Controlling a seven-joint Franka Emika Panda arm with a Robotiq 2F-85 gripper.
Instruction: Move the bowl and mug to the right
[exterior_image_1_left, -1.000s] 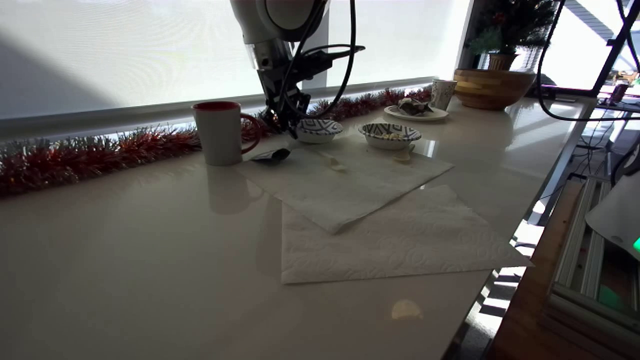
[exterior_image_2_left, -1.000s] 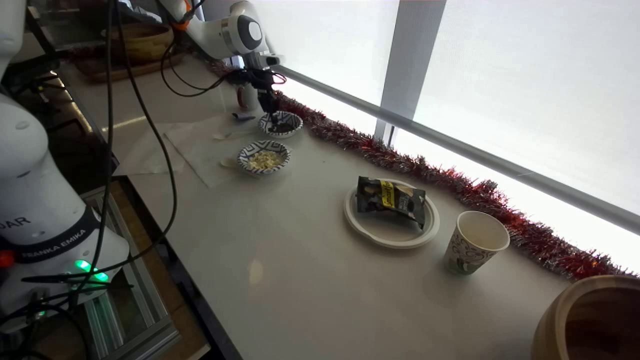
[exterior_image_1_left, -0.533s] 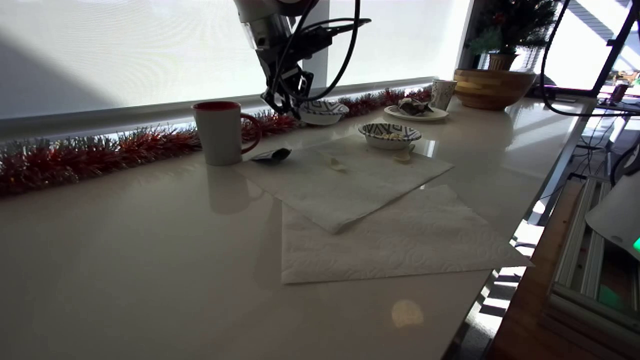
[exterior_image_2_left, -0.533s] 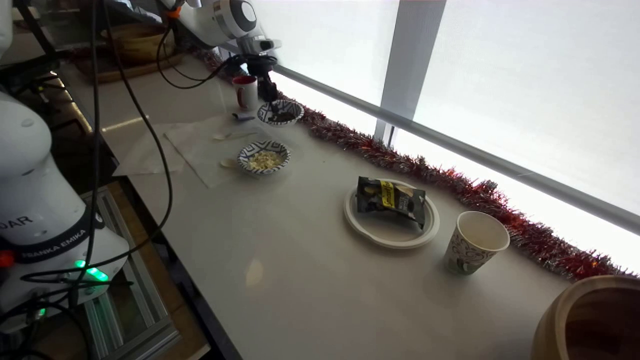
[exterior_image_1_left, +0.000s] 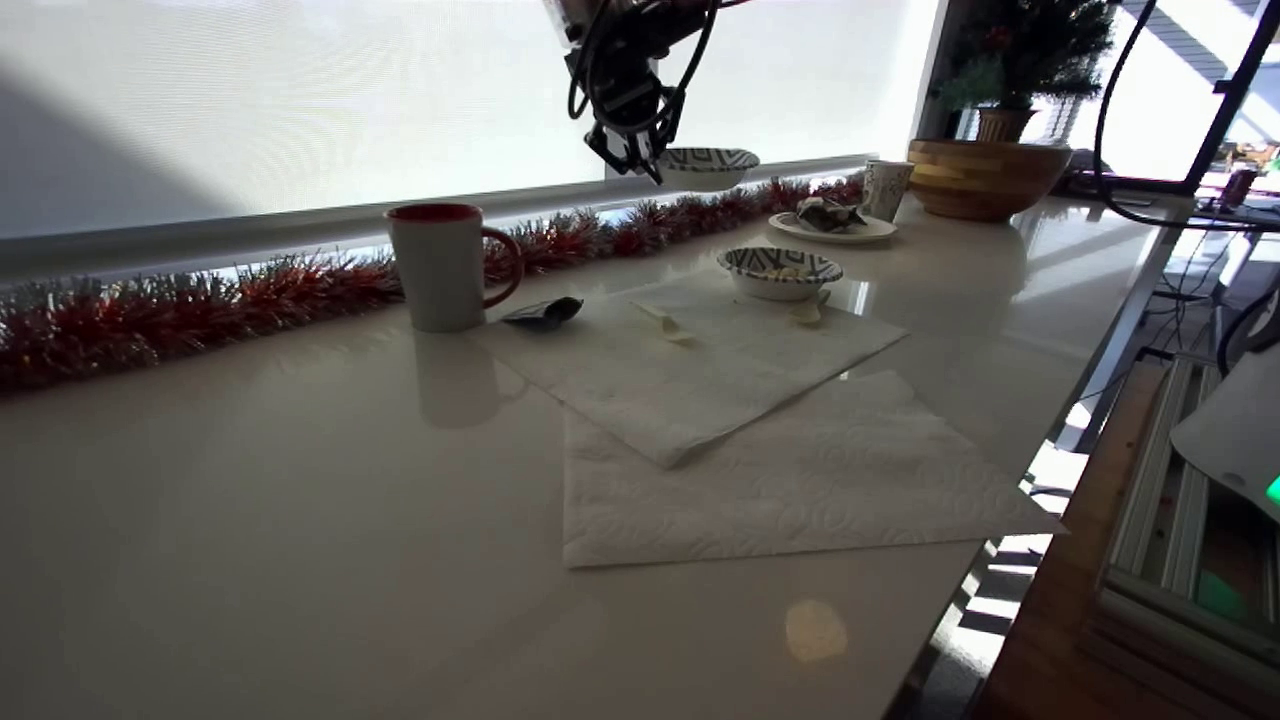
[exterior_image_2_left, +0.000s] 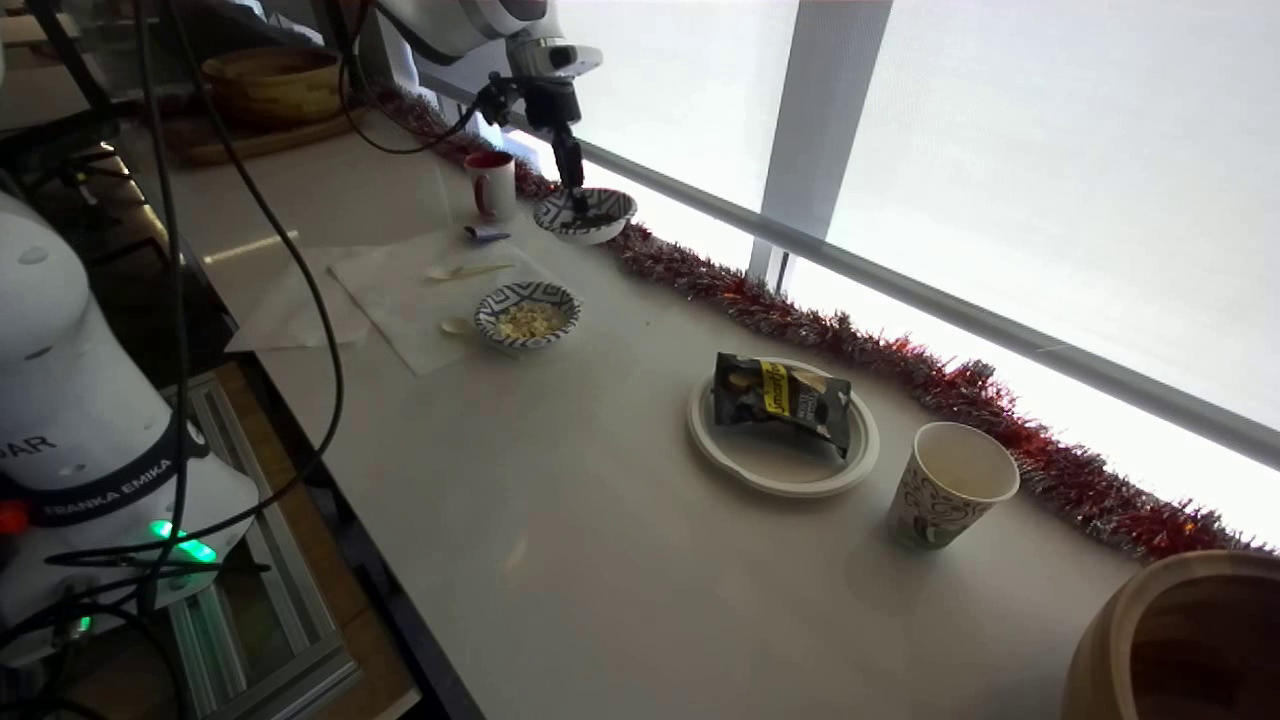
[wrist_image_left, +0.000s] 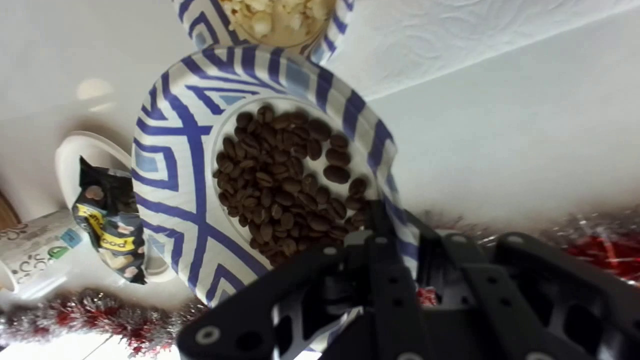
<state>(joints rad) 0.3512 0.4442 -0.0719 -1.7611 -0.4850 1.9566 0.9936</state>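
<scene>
You carry the bowl (exterior_image_1_left: 708, 174) higher and farther from the mug (exterior_image_1_left: 436, 270) than in the earlier frames. In an exterior view it hangs just beside your pincer (exterior_image_1_left: 641, 170), off the counter (exterior_image_1_left: 250, 520) and roughly level; the mug stands upright, lower than the pincer and well apart from it, presumably next to be moved.

In an exterior view the popcorn bowl (exterior_image_2_left: 528, 318) sits lower than your pincer and near it; the plate (exterior_image_2_left: 780, 470) with its packet (exterior_image_2_left: 783, 400), and the paper cup (exterior_image_2_left: 945, 505), lie farther from the pincer, on the side away from the mug. That side is most likely the right you want, so steer there and hold your height until you are past the popcorn bowl.

In the wrist view your pincer is clamped on one edge of the bowl, one jaw inside and one outside, and the edge there looks bowed. Coffee beans (wrist_image_left: 285, 185) cover much of its floor, close to the inner jaw. Held from one side, the bowl could droop or twist and spill, so move slowly, keep the wrist angle fixed, and let the base settle evenly before you release.
</scene>
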